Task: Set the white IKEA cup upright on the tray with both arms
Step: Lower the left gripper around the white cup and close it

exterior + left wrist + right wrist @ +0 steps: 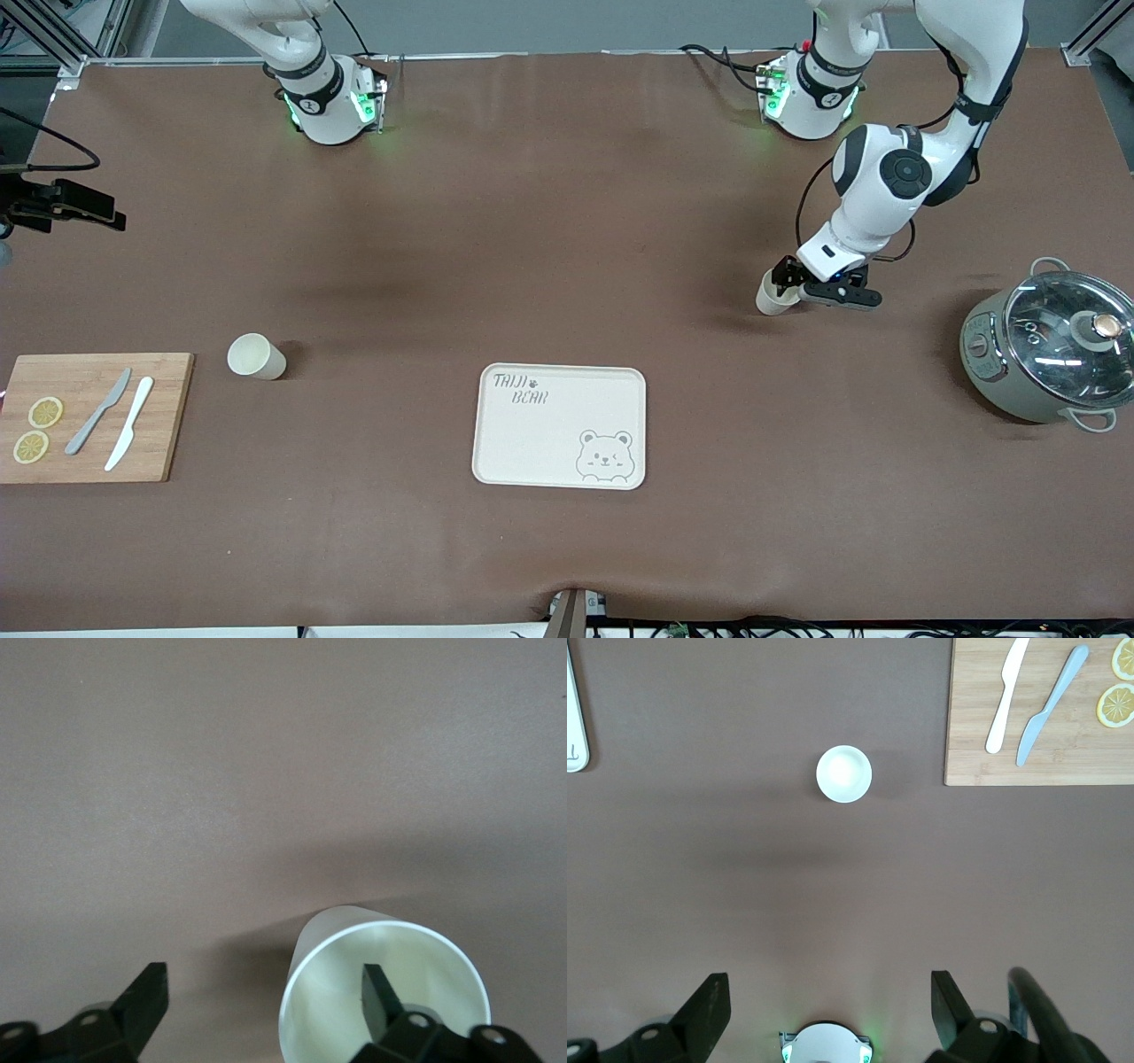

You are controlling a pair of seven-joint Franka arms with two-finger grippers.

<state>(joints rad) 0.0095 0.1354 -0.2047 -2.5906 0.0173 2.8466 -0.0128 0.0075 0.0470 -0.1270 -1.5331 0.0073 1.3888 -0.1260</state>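
Observation:
A white cup [773, 298] stands on the brown table toward the left arm's end, farther from the front camera than the tray [560, 425]. My left gripper [799, 285] is low at this cup and open. In the left wrist view the gripper [263, 997] has one finger [379, 997] inside the cup's mouth [354, 1001] and the other outside, with the cup wall between them. A second white cup [255, 356] stands upright beside the cutting board and shows in the right wrist view [843, 773]. My right gripper [828, 1005] is open and empty, high over the table.
A wooden cutting board [89, 416] with two knives and lemon slices lies at the right arm's end. A grey pot with a glass lid [1045, 354] stands at the left arm's end. The cream tray bears a bear drawing.

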